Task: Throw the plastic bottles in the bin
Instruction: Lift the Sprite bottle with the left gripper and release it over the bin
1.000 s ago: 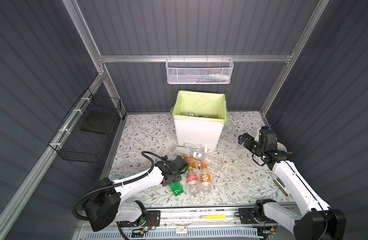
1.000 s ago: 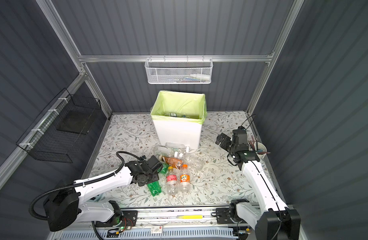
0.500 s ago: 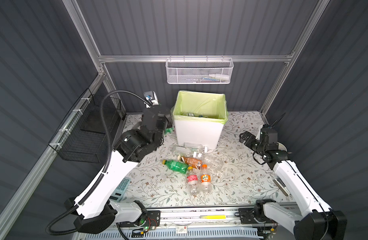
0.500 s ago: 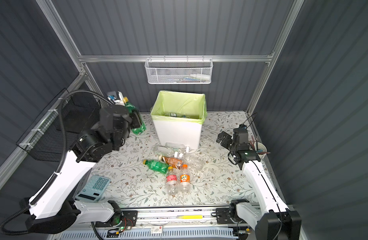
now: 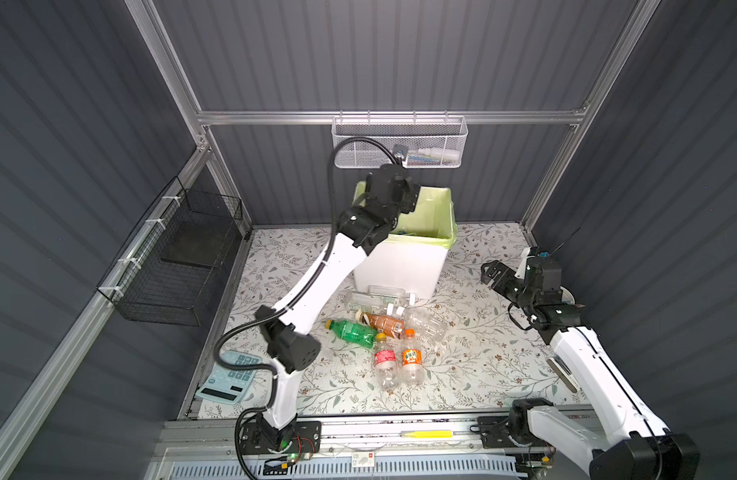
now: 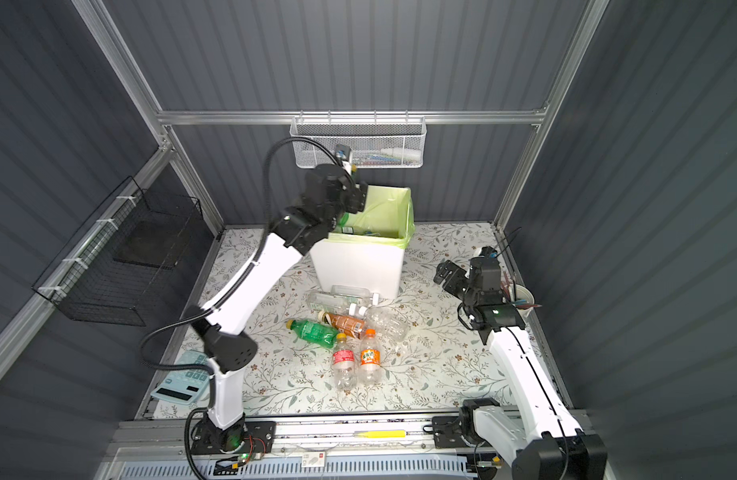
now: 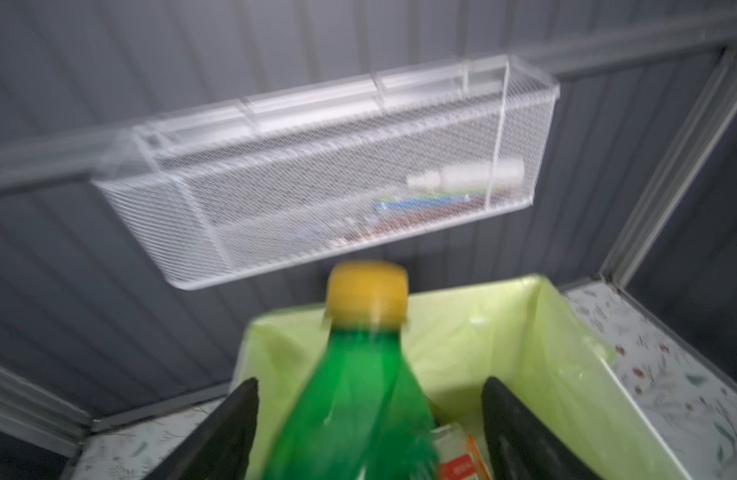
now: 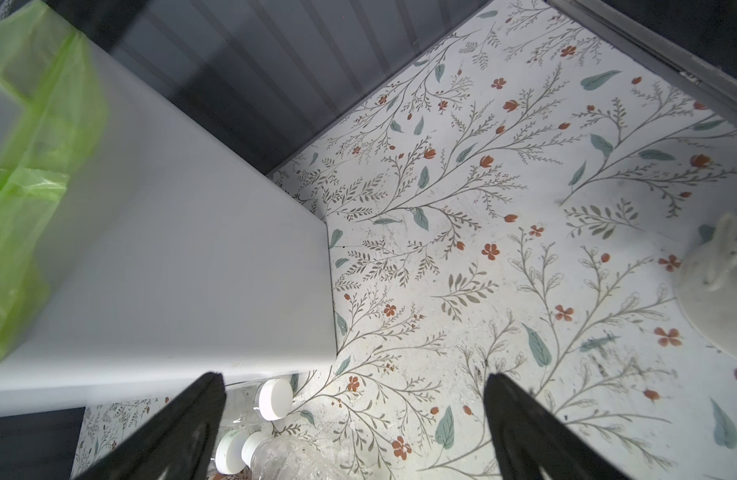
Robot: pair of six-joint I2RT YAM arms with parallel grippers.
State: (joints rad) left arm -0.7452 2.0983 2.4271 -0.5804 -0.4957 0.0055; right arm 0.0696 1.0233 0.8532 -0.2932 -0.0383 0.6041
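Observation:
The bin [image 5: 400, 270], white with a lime-green bag, stands at the back middle. My left gripper [image 7: 369, 380] hangs over its mouth [image 6: 350, 208] and is open. A green plastic bottle [image 7: 358, 399] with a yellow cap sits loose between the spread fingers, with a gap on each side. Several plastic bottles lie on the floor in front of the bin: a green one [image 5: 352, 330], a brown-labelled one [image 5: 385, 322], a red-labelled one [image 5: 384, 361], an orange-labelled one [image 5: 411, 359] and clear ones [image 5: 425, 324]. Right of the bin, my right gripper [image 5: 489, 272] is open and holds nothing [image 8: 352, 378].
A white mesh basket [image 5: 400, 145] hangs on the back rail just above the left wrist. A black wire basket [image 5: 184, 257] hangs on the left wall. A calculator [image 5: 229, 376] lies at the front left. A white cup of pens [image 6: 520, 297] stands by the right wall.
My left arm has swung from the bin's left side to above its mouth with the green bottle. Its jaws have spread and let go of the bottle. The right arm has barely moved.

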